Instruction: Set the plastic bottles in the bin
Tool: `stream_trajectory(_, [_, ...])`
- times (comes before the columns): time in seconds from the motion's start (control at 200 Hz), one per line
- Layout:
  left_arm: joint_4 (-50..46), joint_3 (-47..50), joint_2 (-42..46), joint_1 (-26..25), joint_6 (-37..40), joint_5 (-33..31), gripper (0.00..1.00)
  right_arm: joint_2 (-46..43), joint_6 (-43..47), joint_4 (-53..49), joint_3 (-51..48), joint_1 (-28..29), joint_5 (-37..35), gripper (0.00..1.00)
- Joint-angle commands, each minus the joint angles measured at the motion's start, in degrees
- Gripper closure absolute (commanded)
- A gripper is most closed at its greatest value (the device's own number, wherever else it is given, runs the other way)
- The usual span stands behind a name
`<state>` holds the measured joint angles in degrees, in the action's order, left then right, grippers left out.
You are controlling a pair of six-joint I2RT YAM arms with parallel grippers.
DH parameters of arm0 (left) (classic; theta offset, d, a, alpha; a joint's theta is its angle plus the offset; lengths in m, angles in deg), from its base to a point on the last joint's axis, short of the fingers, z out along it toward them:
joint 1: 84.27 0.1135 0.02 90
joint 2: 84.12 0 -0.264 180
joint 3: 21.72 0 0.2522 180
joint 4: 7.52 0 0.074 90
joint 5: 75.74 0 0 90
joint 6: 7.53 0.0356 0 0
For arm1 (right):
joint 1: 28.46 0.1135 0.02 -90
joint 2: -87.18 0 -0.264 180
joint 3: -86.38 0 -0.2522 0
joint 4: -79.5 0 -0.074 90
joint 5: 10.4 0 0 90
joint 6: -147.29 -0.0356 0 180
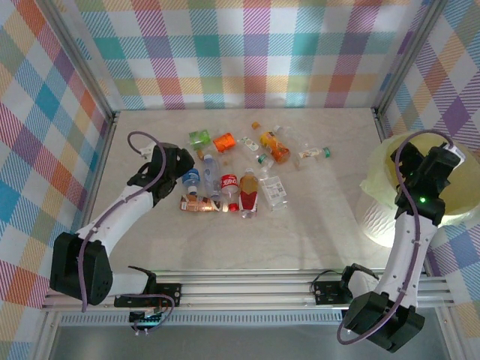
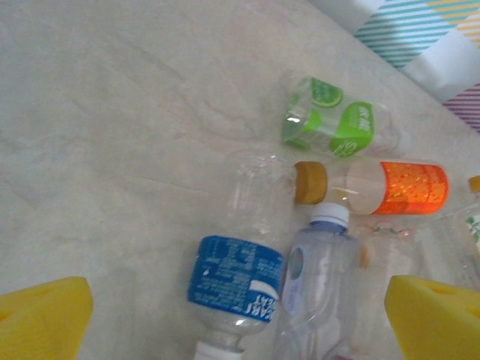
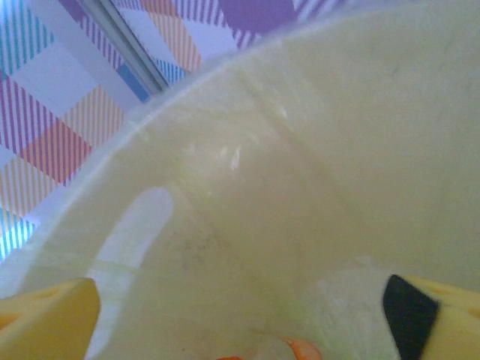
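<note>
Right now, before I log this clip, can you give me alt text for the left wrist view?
The left end effector hangs open over plastic bottles lying on the pale table: a blue-labelled bottle nearest, a clear white-capped bottle beside it, then an orange-labelled bottle and a crushed green-labelled bottle beyond.

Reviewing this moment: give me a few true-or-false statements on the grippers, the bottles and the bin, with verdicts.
1. The right gripper is over the inside of the bin. True.
2. The left gripper is shut on a bottle. False: it is open and holds nothing.
3. The orange-label bottle stands upright. False: it lies on its side on the table.
4. The blue-label bottle lies on the table. True.
</note>
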<state>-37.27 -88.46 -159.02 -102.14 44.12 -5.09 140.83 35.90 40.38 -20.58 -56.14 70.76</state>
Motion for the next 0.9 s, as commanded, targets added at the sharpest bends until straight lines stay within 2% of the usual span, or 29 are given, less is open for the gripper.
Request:
stream_trajectory(0.0, [-5.49,0.82,1.48,-0.46,-0.42,-0.24,0.0,-1.7,2.12,-3.22,4.56,3.34,-1.92,0.0])
stream_trajectory(0.105, [-7.5,0.4,0.78,-0.54,0.23,3.76,0.0,-0.8,5.02,-3.21,7.45,10.4,-2.0,0.0])
stream_trajectory(0.185, [-11.08,-0.21,0.26,-0.99,-0.66,3.57,0.0,0.37,8.09,-1.75,9.18,16.79,-0.07,0.0])
stream_trajectory(0.31, [-13.62,0.27,1.0,-2.22,-0.38,3.38,0.0,2.47,8.19,1.44,10.44,22.99,10.71,0.0])
stream_trajectory(0.465, [-14.65,0.54,0.59,-4.48,1.45,7.47,0.0,6.25,7.5,5.26,11.46,28.94,22.1,0.0])
stream_trajectory(0.62, [-16.03,0.33,-1.72,-8.08,3.67,7.9,0.0,8.21,8.16,10.19,10.53,32.91,28.52,0.0])
stream_trajectory(0.73, [-17.88,-0.3,-4.18,-9.62,3.92,7.06,0.0,8.91,9.43,11.43,9.56,34.52,28.39,0.0])
stream_trajectory(0.835, [-23.87,-1.38,-5.05,-9.72,-4.37,3.88,0.0,9.06,9.52,12.07,8.28,35.01,28.42,0.0])
stream_trajectory(0.895, [-22.61,0.54,-3.18,-9.64,-9.84,5.23,0.0,9.18,9.74,12.64,7.34,35.06,28.7,0.0])
